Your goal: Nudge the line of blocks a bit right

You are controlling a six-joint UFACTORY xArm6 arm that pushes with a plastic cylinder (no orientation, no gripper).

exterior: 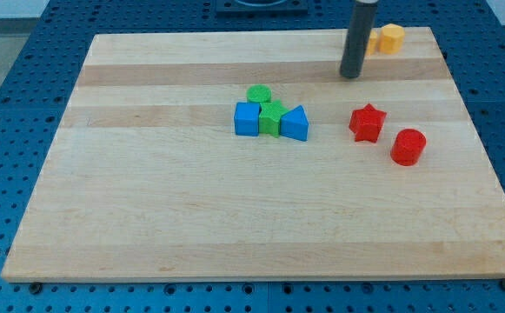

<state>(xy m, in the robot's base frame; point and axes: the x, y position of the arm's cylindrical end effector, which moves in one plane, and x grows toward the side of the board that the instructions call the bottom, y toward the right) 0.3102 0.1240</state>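
A line of blocks sits near the board's middle: a blue cube [247, 119], a green star-like block [272, 118] and a blue triangular block [295, 123], touching side by side. A green cylinder [259, 94] sits just behind them, touching. My tip [350, 75] rests on the board up and to the right of the line, well apart from it.
A red star [367, 123] and a red cylinder [408, 146] lie to the right of the line. Two yellow-orange blocks [386, 38] sit at the top right, one partly hidden by the rod. The wooden board [148, 217] lies on a blue perforated table.
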